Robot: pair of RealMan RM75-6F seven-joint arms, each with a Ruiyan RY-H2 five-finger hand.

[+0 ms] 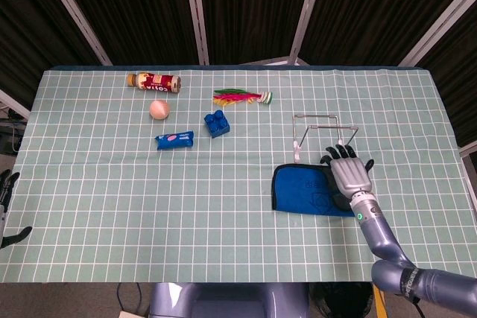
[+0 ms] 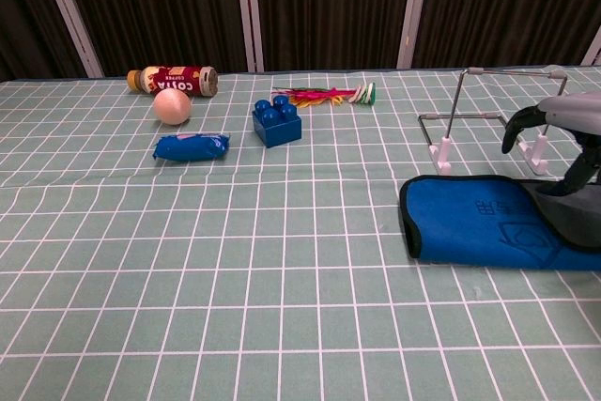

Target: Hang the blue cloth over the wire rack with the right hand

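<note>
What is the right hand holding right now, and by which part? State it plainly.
Nothing is held. The right hand is above the right end of the blue cloth, fingers apart, and the cloth lies flat on the table beside the wire rack.

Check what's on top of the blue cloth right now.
The right hand hangs over the right end of the blue cloth, fingers spread; contact cannot be told. The cloth's left part lies bare on the table. Its far right edge is hidden by the hand.
</note>
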